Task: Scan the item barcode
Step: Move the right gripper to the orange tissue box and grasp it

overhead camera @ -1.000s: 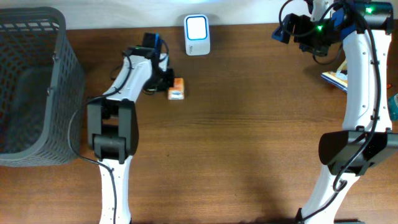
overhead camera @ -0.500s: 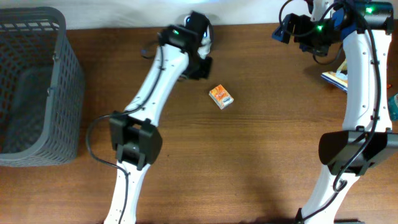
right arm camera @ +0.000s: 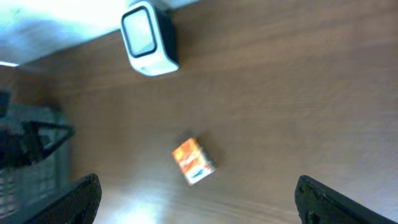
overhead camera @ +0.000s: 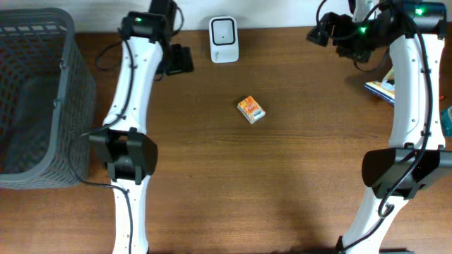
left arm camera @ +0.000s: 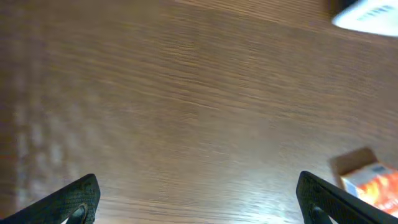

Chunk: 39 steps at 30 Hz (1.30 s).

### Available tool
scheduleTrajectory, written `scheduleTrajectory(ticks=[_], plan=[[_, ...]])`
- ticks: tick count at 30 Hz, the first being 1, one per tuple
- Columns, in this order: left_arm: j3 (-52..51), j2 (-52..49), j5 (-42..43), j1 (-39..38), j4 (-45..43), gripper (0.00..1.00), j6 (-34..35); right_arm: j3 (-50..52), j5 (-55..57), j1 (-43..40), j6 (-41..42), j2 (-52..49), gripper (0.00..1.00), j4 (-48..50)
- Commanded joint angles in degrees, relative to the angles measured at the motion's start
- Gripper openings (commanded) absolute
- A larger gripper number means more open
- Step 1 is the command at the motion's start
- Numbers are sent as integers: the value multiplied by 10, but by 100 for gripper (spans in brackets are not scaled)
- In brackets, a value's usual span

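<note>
Box [overhead camera: 251, 110] dropped before scanner [overhead camera: 224, 39]; left pincer [left arm camera: 199, 205] now spread, empty, back left of scanner; right pincer [right arm camera: 199, 208] spread. Scan likely done.

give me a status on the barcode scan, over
Left gripper open, empty. Right gripper open, empty. Orange box loose on the table, apart from the scanner. Nothing between them.

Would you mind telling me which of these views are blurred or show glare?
Overhead: sharp and evenly lit, the orange box crisp. Left wrist: smeared throughout, the tabletop streaked. Right wrist: slightly soft, with a washed-out bright area at upper left beside the barcode scanner.
</note>
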<state>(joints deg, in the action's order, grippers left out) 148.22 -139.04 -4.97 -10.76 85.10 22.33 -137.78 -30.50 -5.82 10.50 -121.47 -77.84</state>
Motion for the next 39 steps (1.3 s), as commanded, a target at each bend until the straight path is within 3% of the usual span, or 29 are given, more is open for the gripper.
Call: scheduleTrajectory(ticks=[1,4,7,10,13,16,17,20,25,27,30,32,39], plan=[[-1,-6,-11,27,28,99,14,9,11,55,-95,-9,98,-52],[-1,-6,-8,51,12,99,21,63,153,151,-107,-9,98,-57],[-1,-6,9,68,11,99,25,68,158,212,-101,-12,99,-21],[-1,-6,9,70,11,99,25,85,238,276,-101,-39,100,-9],[-1,-6,9,69,11,99,25,145,311,327,-101,-67,84,20],[-1,-6,9,69,11,99,25,251,414,376,-101,-73,81,86],[-1,-6,9,69,11,99,25,271,445,382,-101,-73,79,105],[-1,-6,9,69,11,99,25,335,509,397,-101,-73,63,168],[-1,-6,9,69,11,99,25,354,524,389,-103,-73,54,223],[-1,-6,9,68,11,99,25,354,522,388,-103,-73,40,233],[-1,-6,9,68,11,99,25,354,521,388,-103,-73,38,235],[-1,-6,9,68,11,99,25,358,518,388,-102,-73,31,244],[-1,-6,9,68,11,99,25,373,520,386,-101,-76,26,273]])
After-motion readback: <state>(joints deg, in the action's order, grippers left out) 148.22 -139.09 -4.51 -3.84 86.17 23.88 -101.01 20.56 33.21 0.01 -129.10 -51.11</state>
